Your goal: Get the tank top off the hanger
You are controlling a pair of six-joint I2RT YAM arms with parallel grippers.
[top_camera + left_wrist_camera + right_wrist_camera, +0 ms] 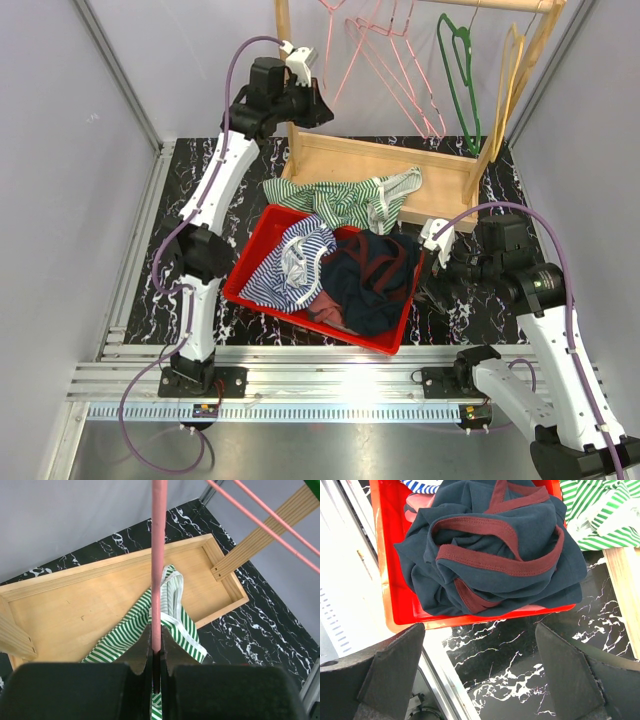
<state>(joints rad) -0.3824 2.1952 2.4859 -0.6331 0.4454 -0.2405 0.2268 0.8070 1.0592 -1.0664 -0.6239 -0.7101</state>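
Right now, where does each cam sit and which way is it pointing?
Top external: above and behind the bases, looking down on the table; left arm and right arm show.
Left wrist: raised, looking down at the wooden rack base and green-striped tank top; left fingers shut on pink hanger.
Right wrist: looking down at the navy tank top in the red bin; right fingers open.
Shared: green-striped tank top in all three.

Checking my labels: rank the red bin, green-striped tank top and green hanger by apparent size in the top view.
Largest: red bin; then green-striped tank top; smallest: green hanger, only a thin outline.
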